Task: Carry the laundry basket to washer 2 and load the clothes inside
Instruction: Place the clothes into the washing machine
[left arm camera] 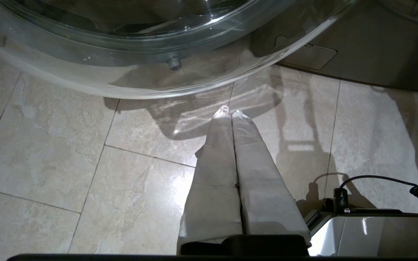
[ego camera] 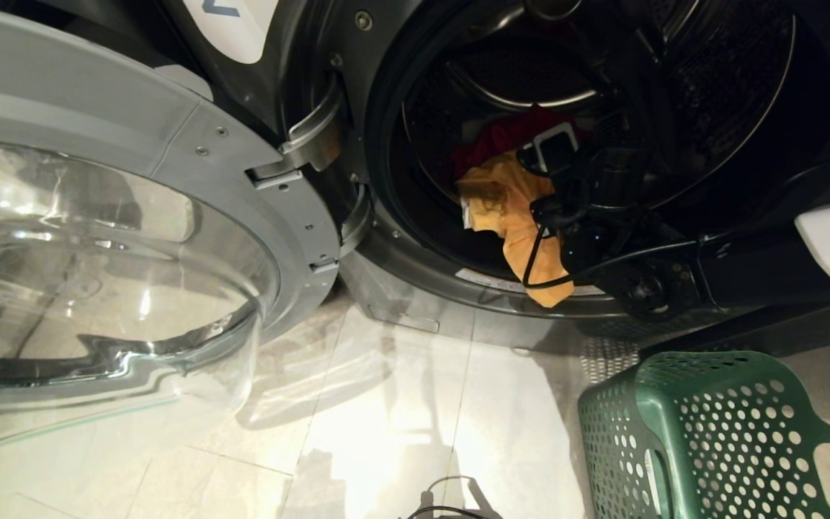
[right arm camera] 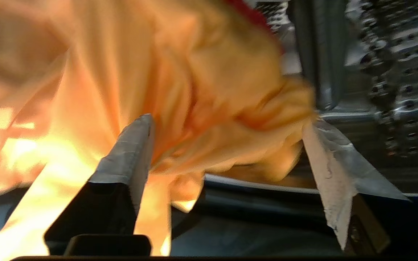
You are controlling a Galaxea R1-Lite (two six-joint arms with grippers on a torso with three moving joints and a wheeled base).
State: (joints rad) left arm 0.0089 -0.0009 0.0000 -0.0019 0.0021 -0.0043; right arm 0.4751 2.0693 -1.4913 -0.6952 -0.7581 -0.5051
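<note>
- We are reaching our right end effector (right arm camera: 227, 123) into washer 2 (ego camera: 386, 238), fingers spread, releasing the yellow-orange garment (ego camera: 509, 209), which seems to be draping over the drum's lip.
- We are parking our left end effector (left arm camera: 230, 113) clenched above the floor tiles; the laundry basket (ego camera: 717, 432) is waiting nearby.

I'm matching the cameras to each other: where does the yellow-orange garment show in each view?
Head view: yellow-orange garment draped over the washer's door lip, centre right.
Left wrist view: not in it.
Right wrist view: fills the upper left, between the open right end effector's fingers.
Shared landmark: perforated drum.
</note>
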